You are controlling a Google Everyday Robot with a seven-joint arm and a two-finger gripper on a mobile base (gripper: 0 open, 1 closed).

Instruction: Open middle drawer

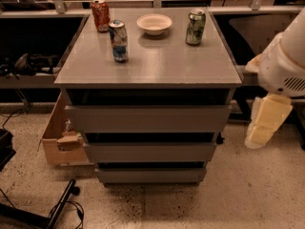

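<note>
Speckled floor (pixel 238 194) under dim light, with dark benches behind and a grey three-drawer cabinet at centre. At the right edge, cream-coloured hand (pixel 264 123), hanging downward beneath the white arm housing (pixel 286 66); level with the upper part of the drawer stack, off the cabinet's right side and apart from it; whether apart or together cannot be told.

Nearest to the hand, top drawer front (pixel 147 118), the tallest and widest of the three. Directly below, middle drawer (pixel 150 151), of medium height, flat and handleless, bounded by a dark gap above and another below, well apart from the hand. Lowest, bottom drawer front (pixel 151 175), the shortest and narrowest, just above the floor.

On the grey tabletop (pixel 157 66), four items, all upright: green can (pixel 195 26) near the back right; white bowl (pixel 154 24) at back centre; blue and white can (pixel 118 40) left of centre, nearer the front; red can (pixel 100 14) at the back left corner.

Left of the cabinet, open cardboard box (pixel 59 140) on the floor, against the cabinet's side. At lower left, dark cables (pixel 62 209) lying across the floor
</note>
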